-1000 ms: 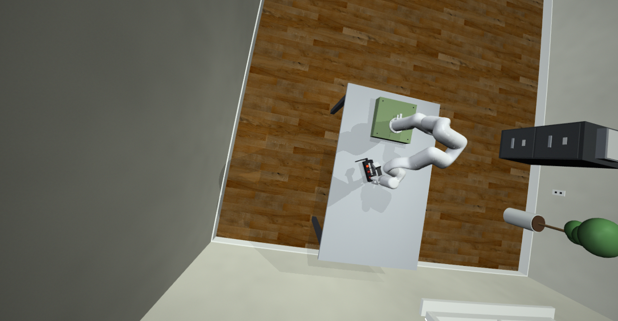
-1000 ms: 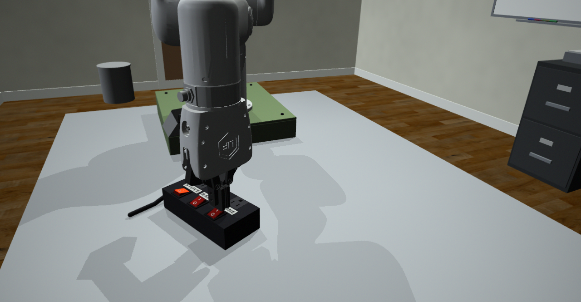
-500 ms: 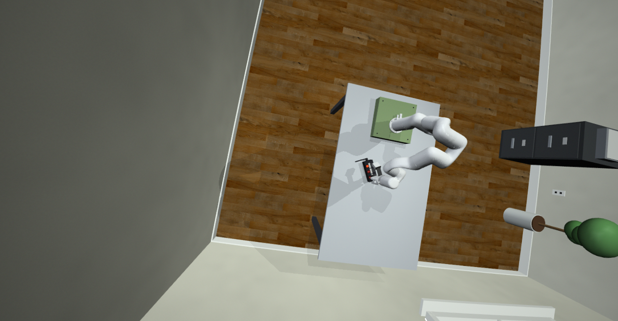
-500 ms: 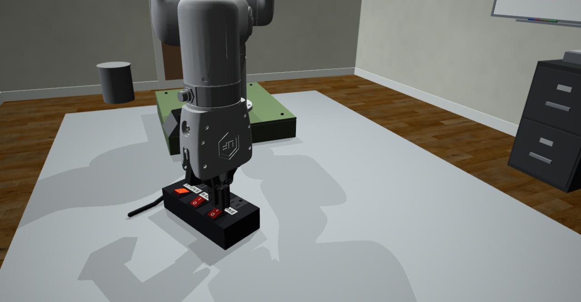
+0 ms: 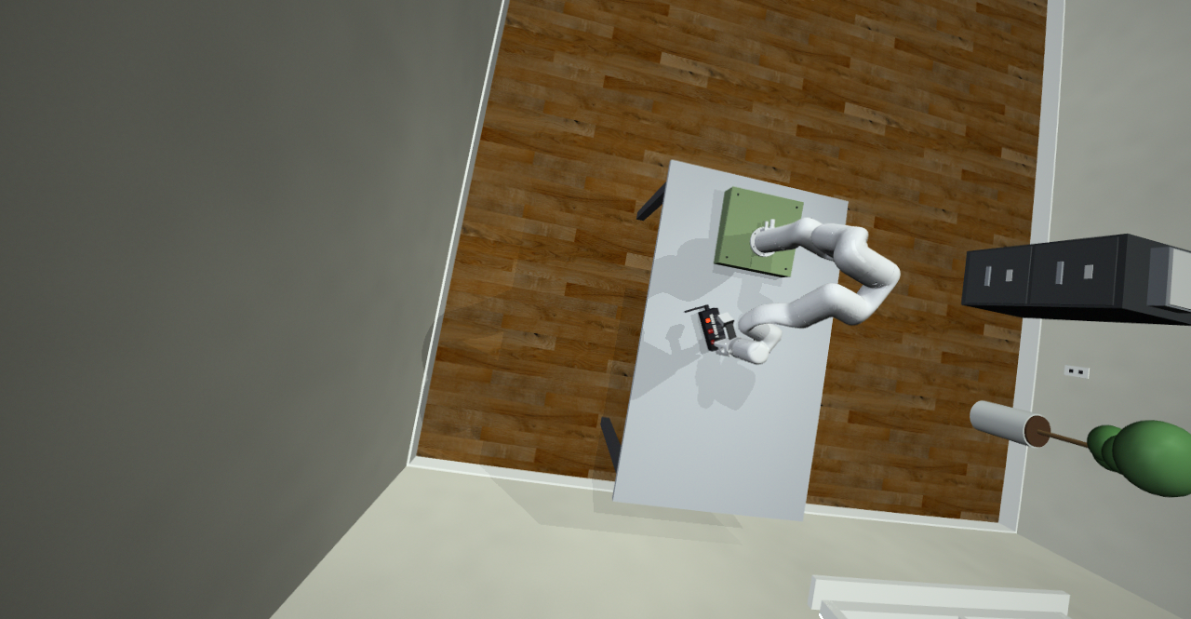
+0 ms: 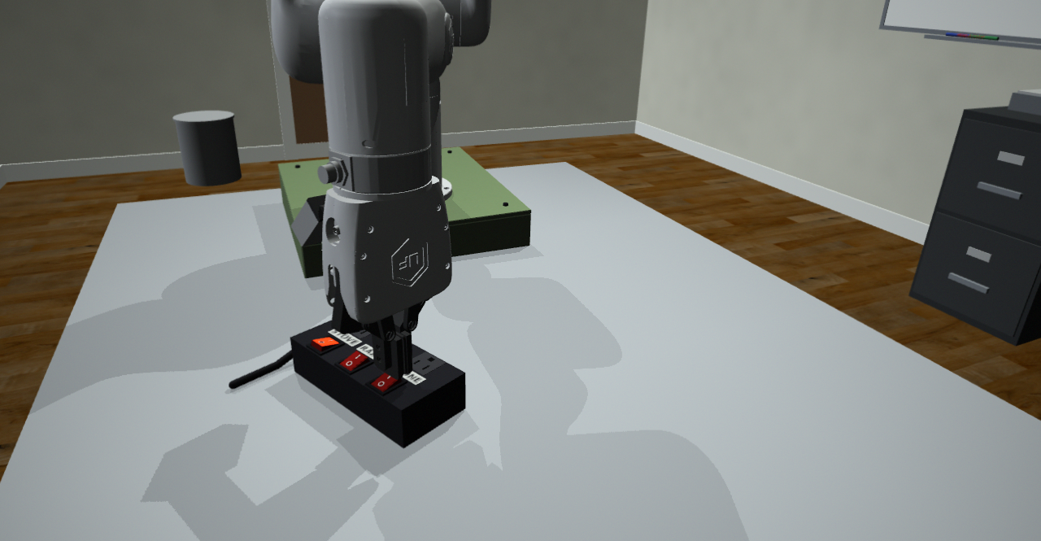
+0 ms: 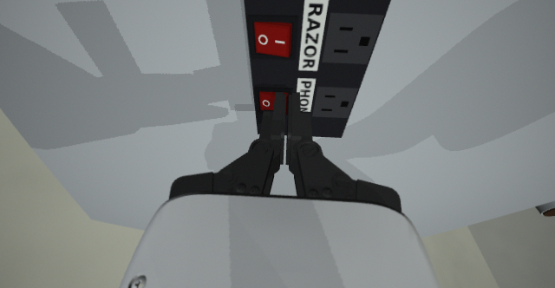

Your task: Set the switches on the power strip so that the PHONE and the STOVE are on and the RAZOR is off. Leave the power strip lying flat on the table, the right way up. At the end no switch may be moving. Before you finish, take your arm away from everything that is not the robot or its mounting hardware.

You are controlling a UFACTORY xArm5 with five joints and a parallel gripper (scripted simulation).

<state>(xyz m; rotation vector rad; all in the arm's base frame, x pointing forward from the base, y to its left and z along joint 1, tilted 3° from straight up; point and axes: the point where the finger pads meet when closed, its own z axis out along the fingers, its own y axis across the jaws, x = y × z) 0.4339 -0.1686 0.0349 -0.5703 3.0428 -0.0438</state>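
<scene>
The black power strip [image 6: 377, 376] lies flat on the grey table, label side up; it also shows in the top view [image 5: 710, 328]. Its three rocker switches sit in a row. The STOVE switch [image 6: 324, 343] at the cord end glows bright orange. The RAZOR switch [image 7: 272, 40] [image 6: 354, 359] is dull red. The PHONE switch [image 7: 267, 101] [image 6: 383, 381] is dull red, with its "I" side hidden by my fingers. My gripper [image 7: 286, 108] [image 6: 393, 363] is shut and empty, pointing straight down with its tips at the PHONE switch's "I" side.
The green base plate [image 6: 437, 202] carrying the arm stands behind the strip. The strip's black cord [image 6: 258, 373] runs off to the left. A grey cylinder [image 6: 206, 146] stands on the floor beyond the table. A dark filing cabinet [image 6: 982, 224] is at the right.
</scene>
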